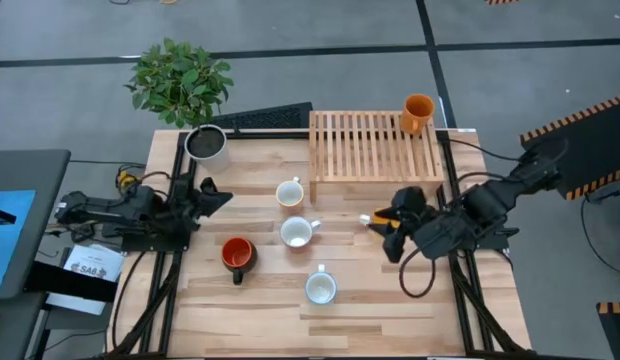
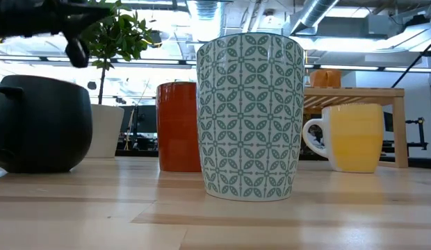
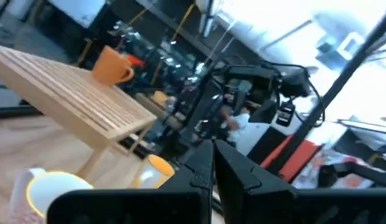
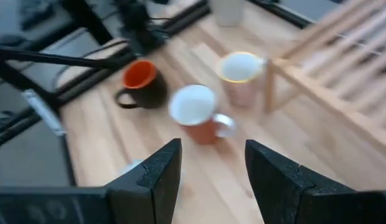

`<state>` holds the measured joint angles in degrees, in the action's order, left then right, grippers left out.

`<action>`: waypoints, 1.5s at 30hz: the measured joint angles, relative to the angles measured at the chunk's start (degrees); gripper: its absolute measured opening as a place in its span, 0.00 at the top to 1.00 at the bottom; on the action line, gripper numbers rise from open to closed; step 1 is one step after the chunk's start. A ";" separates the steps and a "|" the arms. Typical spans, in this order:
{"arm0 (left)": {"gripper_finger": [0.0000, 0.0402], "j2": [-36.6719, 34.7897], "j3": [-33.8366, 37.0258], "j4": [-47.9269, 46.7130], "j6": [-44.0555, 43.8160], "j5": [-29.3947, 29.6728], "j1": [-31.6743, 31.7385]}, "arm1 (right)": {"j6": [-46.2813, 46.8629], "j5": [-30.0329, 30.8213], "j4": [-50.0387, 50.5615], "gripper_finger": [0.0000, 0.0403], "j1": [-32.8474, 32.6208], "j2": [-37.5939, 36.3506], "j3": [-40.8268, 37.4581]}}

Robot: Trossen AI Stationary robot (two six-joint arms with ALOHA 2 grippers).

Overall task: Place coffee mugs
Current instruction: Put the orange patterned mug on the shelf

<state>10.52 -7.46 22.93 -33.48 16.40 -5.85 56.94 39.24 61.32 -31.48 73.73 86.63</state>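
Seen from above, the left arm lay stretched along the table's left edge, its left gripper (image 1: 218, 196) pointing inward with the fingers drawn together, holding nothing, near the grey-white pot (image 1: 205, 143) at the back corner below a potted plant (image 1: 180, 78). Just in front of that gripper sat the red mug with the dark outside (image 1: 237, 254). Mid-table stood three more mugs: a cream mug (image 1: 290, 192), a white mug (image 1: 297, 232) right behind the front one, and a light blue patterned mug (image 1: 321, 288) nearest the front edge. A wooden slatted rack (image 1: 373, 145) occupied the back, with an orange mug (image 1: 417, 112) on its far right corner. The right arm bent in from the right edge, its right gripper (image 1: 373, 221) spread apart and empty, hovering beside a yellow mug (image 1: 386, 218) partly hidden beneath it.
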 joint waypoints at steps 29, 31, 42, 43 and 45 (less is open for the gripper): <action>0.64 62.18 -46.43 -45.42 -3.36 -7.30 13.16 | 0.18 4.34 11.98 0.49 0.45 -5.15 0.09; 0.58 63.06 -46.43 -46.86 -5.23 -7.14 14.57 | 1.62 4.46 11.96 0.49 0.43 -4.68 0.09; 0.45 65.83 -46.49 -48.13 -8.70 -5.10 19.55 | 4.58 4.83 11.66 0.49 1.36 -3.09 0.04; 0.45 65.93 -46.37 -49.16 -8.82 -5.03 19.76 | 4.60 5.03 11.75 0.49 1.36 -3.21 0.04; 0.45 67.31 -46.50 -48.21 -9.37 -4.36 19.85 | 4.59 5.37 11.55 0.49 1.79 -3.16 0.07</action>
<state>77.83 -53.97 -25.28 -42.84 12.04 14.01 61.53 44.61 72.86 -29.70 70.57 86.70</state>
